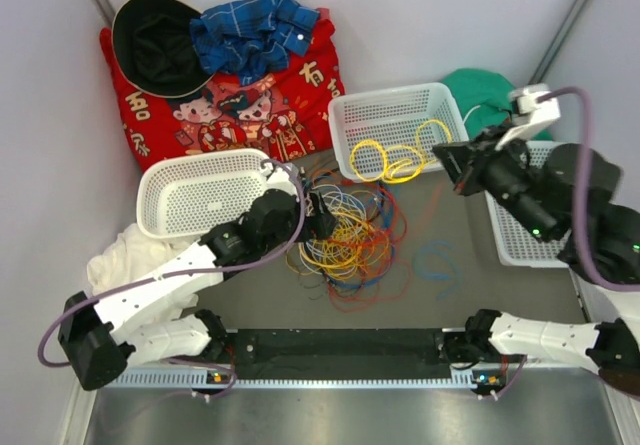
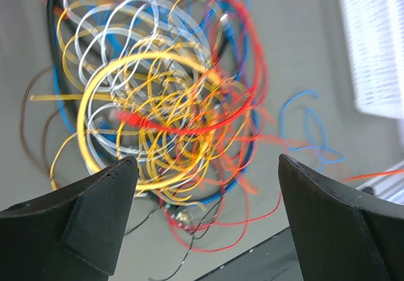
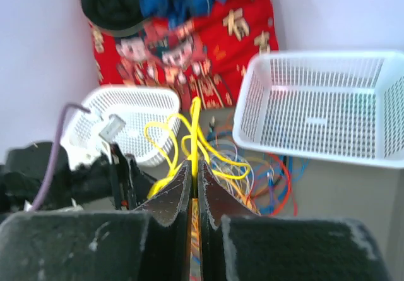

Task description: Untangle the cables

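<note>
The cables point(image 1: 345, 237) lie as a tangled pile of yellow, orange, red, blue and grey-white loops at the table's middle. In the left wrist view the pile point(image 2: 158, 104) is blurred. My left gripper point(image 1: 325, 215) hovers over the pile's left side, open and empty point(image 2: 205, 199). My right gripper point(image 1: 445, 160) is shut on a yellow cable point(image 1: 395, 160) and holds it up at the front rim of the rectangular white basket point(image 1: 395, 100). In the right wrist view the yellow cable point(image 3: 196, 123) loops out from between the shut fingertips point(image 3: 194, 167). A loose blue cable point(image 1: 435, 260) lies right of the pile.
An oval white basket point(image 1: 200, 190) stands left of the pile, and another white basket point(image 1: 530, 230) at the right under my right arm. A red printed cloth point(image 1: 240, 105), black hat point(image 1: 155, 45), blue plaid cloth point(image 1: 255, 30), green cloth point(image 1: 485, 95) and white cloth point(image 1: 125, 255) lie around.
</note>
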Controlling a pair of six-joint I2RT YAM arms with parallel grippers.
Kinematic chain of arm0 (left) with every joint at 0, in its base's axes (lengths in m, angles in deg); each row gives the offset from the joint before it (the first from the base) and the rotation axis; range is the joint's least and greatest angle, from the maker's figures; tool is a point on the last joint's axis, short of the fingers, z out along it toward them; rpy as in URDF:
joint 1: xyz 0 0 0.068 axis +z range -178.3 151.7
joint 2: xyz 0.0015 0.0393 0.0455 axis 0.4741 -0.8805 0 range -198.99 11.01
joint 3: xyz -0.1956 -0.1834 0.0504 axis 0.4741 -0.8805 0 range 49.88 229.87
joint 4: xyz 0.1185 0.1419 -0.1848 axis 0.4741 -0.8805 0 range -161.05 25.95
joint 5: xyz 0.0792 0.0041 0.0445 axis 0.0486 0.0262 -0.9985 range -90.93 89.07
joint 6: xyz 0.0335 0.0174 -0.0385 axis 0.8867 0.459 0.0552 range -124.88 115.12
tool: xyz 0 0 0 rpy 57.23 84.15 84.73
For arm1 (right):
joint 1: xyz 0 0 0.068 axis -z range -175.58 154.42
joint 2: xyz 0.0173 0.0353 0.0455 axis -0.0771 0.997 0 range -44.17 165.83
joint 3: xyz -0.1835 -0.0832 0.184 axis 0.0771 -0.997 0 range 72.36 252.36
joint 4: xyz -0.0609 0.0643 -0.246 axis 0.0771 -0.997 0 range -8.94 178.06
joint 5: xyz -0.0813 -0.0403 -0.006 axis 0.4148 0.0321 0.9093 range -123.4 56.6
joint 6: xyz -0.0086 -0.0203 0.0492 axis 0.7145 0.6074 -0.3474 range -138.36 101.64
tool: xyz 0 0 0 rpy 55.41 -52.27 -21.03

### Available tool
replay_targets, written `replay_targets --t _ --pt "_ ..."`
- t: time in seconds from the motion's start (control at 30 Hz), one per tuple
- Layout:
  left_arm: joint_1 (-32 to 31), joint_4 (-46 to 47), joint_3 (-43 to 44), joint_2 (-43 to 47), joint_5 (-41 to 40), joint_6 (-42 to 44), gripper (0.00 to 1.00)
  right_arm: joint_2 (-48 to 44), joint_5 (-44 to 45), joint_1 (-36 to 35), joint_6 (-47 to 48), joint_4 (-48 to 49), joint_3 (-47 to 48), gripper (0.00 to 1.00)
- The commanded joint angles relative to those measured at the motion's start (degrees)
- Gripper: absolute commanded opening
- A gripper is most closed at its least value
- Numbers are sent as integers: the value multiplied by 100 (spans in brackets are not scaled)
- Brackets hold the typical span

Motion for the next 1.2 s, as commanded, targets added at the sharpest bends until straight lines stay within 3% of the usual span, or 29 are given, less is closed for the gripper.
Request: replay_targets --t 0.0,0.23,0.43,0.5,0.57,0.6,0.7,1.03,1.07,1.1,1.17 --pt "-7 793 -151 374 -73 232 96 29 171 -59 349 -605 476 0" --pt "-16 1303 -511 936 -143 233 96 -95 206 -59 60 -518 -331 0" --pt "-7 1110 -617 1086 -284 119 96 -87 795 72 86 -87 -789 0" --pt "-7 1048 -643 1060 -302 23 97 149 534 659 69 28 -772 0" --pt "-7 1013 -704 1034 -284 -39 96 396 -63 1309 -237 133 -684 0" --pt "-7 1022 -713 1016 -267 -83 96 519 -754 2095 -396 186 -553 0" --pt "-7 1013 -766 990 -240 -66 96 1073 -1436 3005 -775 686 -351 0" --pt "2 776 -591 849 -319 417 97 3849 -1736 3781 -1013 1152 1539 0" --pt "2 749 -573 832 -363 452 97 4025 -1780 3895 -1013 1197 1627 3" --pt "2 662 -573 823 -398 514 98 4384 -1885 3922 -987 1188 1845 42" --pt "11 565 -538 823 -529 567 98 4624 -1851 3940 -934 1022 2110 65"
